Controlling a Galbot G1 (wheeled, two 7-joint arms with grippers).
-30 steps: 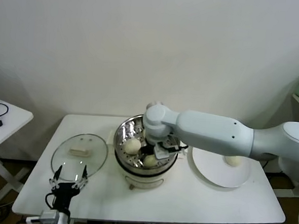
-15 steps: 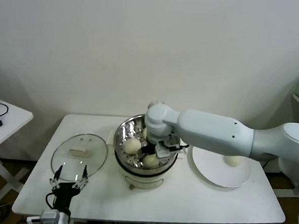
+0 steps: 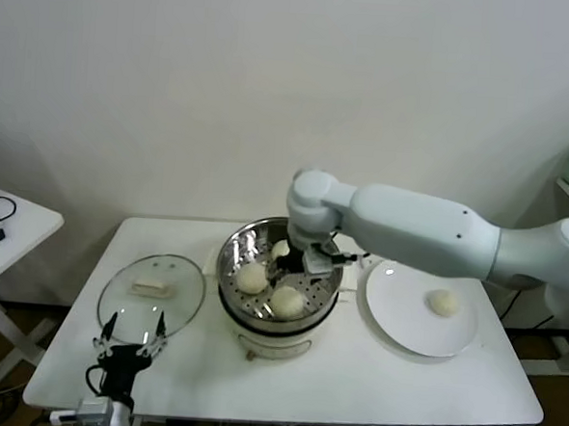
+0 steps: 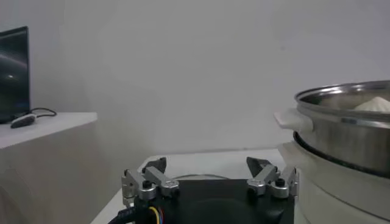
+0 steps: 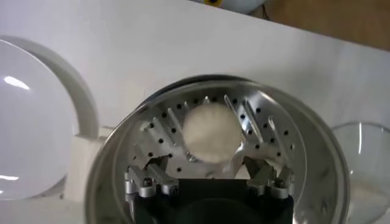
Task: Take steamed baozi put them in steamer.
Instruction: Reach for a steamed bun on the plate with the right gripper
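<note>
The right gripper has risen slightly but is still inside the round stainless-steel steamer, fingers released and apparently empty. Three cream-white steamed baozi now sit inside; a fourth remains on the flat white plate. The left gripper waits spread beside the round glass lid.

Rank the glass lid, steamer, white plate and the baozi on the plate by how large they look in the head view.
1. steamer and white plate: look about alike across, too close to rank.
2. glass lid: slightly smaller.
3. baozi on the plate: by far the smallest.
</note>
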